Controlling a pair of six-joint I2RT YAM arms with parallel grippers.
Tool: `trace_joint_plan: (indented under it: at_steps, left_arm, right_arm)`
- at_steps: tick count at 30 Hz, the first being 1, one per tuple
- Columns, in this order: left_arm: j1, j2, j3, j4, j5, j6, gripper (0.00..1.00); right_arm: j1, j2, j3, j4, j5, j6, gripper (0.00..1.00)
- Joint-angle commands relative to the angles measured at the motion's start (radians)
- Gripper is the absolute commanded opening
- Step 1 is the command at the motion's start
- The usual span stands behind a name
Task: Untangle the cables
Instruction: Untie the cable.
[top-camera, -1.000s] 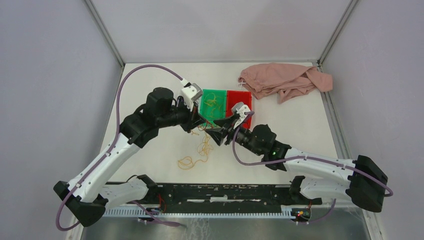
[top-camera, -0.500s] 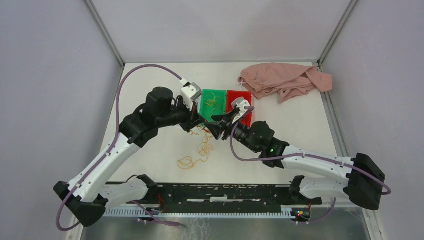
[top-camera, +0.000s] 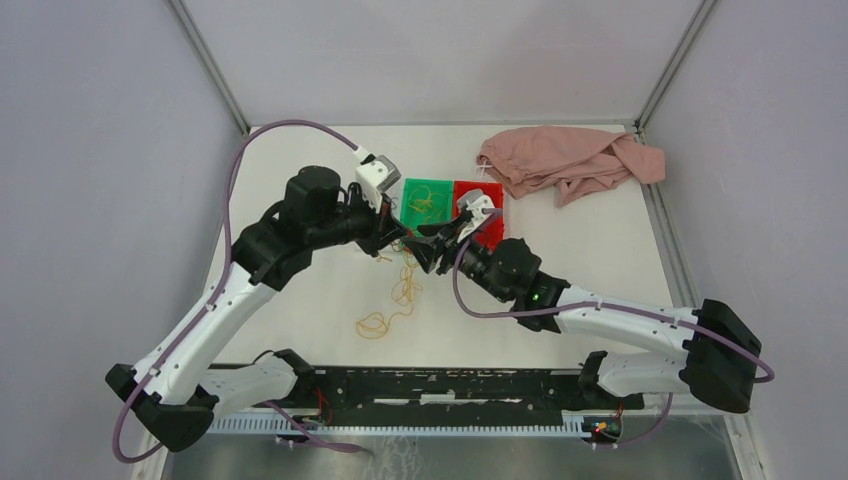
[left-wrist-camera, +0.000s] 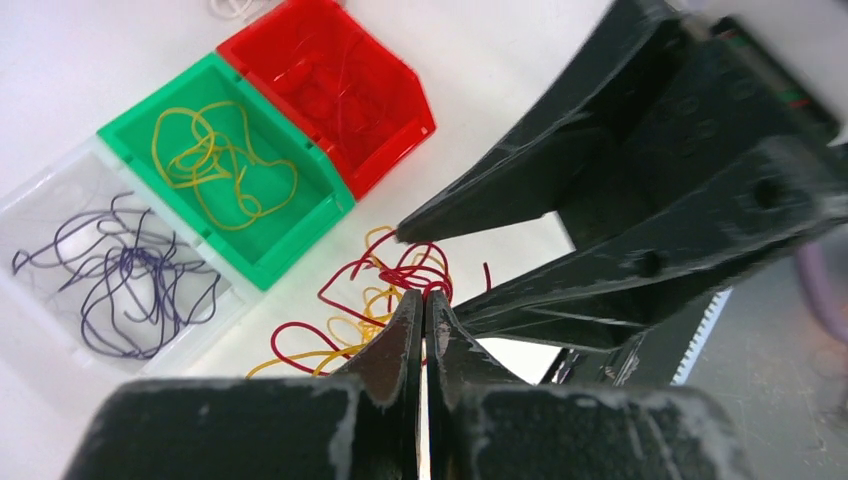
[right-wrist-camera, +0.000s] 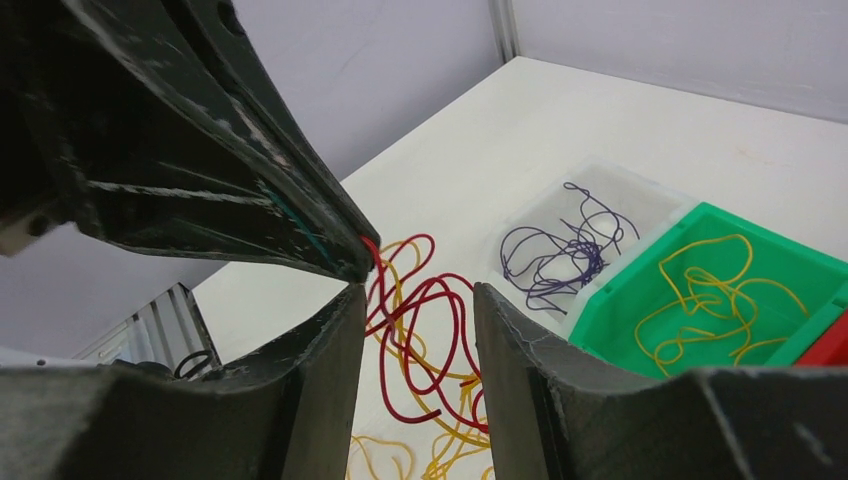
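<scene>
**Entry: cable sorting, mid-separation**

1. Left tool (left-wrist-camera: 422, 303): jaws pressed together and pinching the red strands (left-wrist-camera: 408, 275) at their very tips. It is held up over the middle of the bench (top-camera: 320, 320).
2. Right tool (right-wrist-camera: 414, 292): jaws apart, straddling the hanging red loops without gripping them. It sits almost tip to tip with the left tool.
3. Cables: the red loops dangle from the pinch, laced with yellow-orange strands (top-camera: 385, 322). Those trail down to the bench at 6 o'clock from the tools.
4. Bins, at 12 o'clock from the tools:
   - The clear bin (left-wrist-camera: 40, 190) holds purple strands (left-wrist-camera: 130, 280).
   - The green bin (left-wrist-camera: 310, 235) holds yellow strands (left-wrist-camera: 220, 165).
   - The red bin (left-wrist-camera: 400, 150) has contents too faint to make out.
5. Pink cloth (top-camera: 570, 160): at 2 o'clock on the bench, well apart from the work.

**Hazards for you to watch**

- If the right tool closes where it stands, it likely catches several loops at once. Pulling then would tighten the knot rather than free a strand.
- The left pinch is on thin wire at the extreme tips, so a sideways tug could slip it and drop the bundle.
- Yellow is entwined with red, so a red strand carried to its bin may drag yellow along.
- The tools are very close, and a small misjudged move could knock them together.
- A loop may snag around a finger and ride along unnoticed.
</scene>
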Motion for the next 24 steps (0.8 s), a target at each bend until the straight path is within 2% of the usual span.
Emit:
trace_joint_plan:
  at_steps: [1, 5, 8, 12, 16, 24]
  left_arm:
    - [-0.016, -0.001, 0.075, 0.062, 0.095, -0.024, 0.03]
    - [-0.015, -0.004, 0.074, 0.071, 0.083, -0.024, 0.03]
    - [-0.016, 0.000, 0.077, 0.059, 0.125, -0.032, 0.03]
    - [-0.015, 0.000, 0.084, 0.061, 0.150, -0.047, 0.03]
    - [-0.016, 0.008, 0.108, 0.051, 0.213, -0.056, 0.03]
    - [-0.016, 0.056, 0.290, -0.011, 0.415, -0.036, 0.03]
  right_arm:
    - [0.003, 0.015, 0.030, 0.007, 0.039, -0.029, 0.51]
    - [0.018, 0.004, 0.024, 0.017, 0.116, -0.055, 0.52]
    - [0.029, -0.002, 0.015, 0.042, 0.220, -0.065, 0.53]
    - [0.057, -0.001, -0.015, 0.186, 0.337, -0.110, 0.53]
    - [0.079, 0.036, 0.028, 0.222, 0.415, -0.180, 0.53]
    - [0.080, 0.131, 0.061, 0.239, 0.409, -0.176, 0.56]
